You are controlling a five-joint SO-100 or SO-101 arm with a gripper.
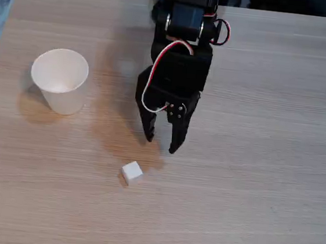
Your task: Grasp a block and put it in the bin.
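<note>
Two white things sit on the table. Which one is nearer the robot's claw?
The small white cube, just below the open gripper. The paper cup stands farther off, to the left.

Hobby desk, wood-grain tabletop [274, 169], robot arm [182, 48]

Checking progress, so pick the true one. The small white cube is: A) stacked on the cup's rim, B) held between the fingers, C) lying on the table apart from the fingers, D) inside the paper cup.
C: the cube lies on the table, just below the open fingers and apart from them, with the cup off to the left.
</note>
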